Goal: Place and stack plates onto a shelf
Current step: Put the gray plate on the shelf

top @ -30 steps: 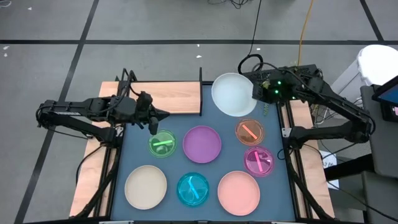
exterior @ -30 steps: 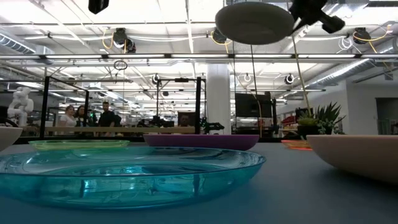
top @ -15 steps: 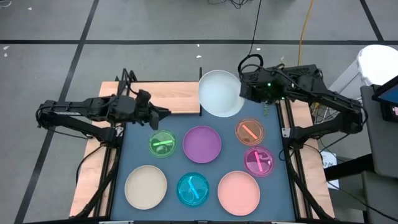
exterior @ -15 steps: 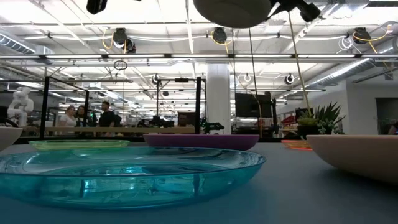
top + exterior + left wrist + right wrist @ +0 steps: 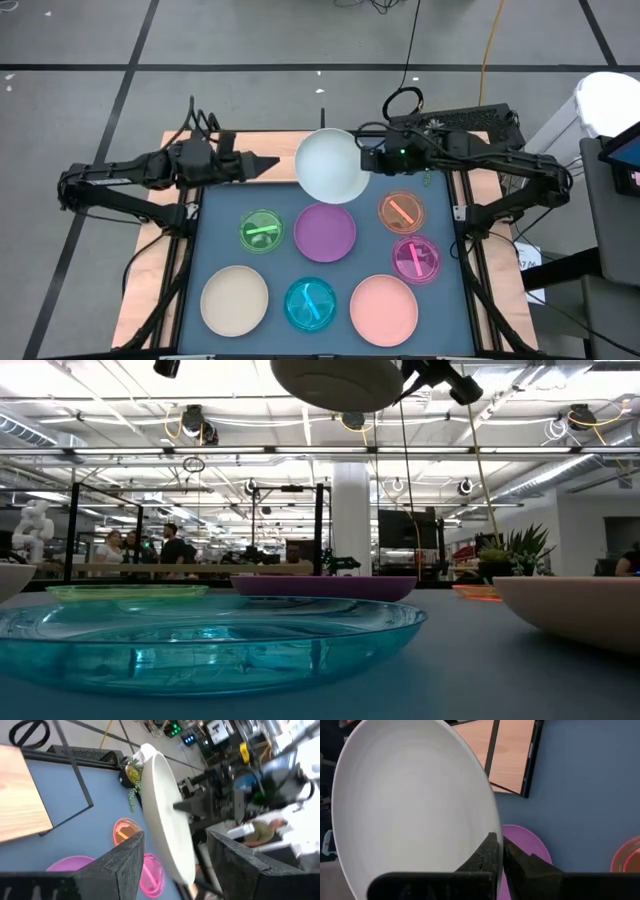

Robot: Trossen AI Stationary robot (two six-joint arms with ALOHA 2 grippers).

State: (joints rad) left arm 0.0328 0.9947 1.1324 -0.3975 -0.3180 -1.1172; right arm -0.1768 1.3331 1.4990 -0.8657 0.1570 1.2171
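A: What blocks the way to the shelf (image 5: 262, 156)?

B: The left gripper (image 5: 268, 164) hangs over the board with fingers apart, pointing at the pale blue-white plate (image 5: 331, 166), which the right gripper (image 5: 366, 160) pinches by its rim, held in the air over the shelf's right end. The black upright (image 5: 530, 757) stands there, just under the plate.

A: And lower down on the table?

B: It is crowded. The green plate (image 5: 261, 230) and purple plate (image 5: 325, 231) lie close below the shelf edge, with only a narrow strip of blue tabletop (image 5: 222, 199) between. Orange (image 5: 401, 211), magenta (image 5: 415, 258), salmon (image 5: 384, 308), teal (image 5: 310, 304) and cream (image 5: 234, 300) plates fill the rest, with slim gaps between them.
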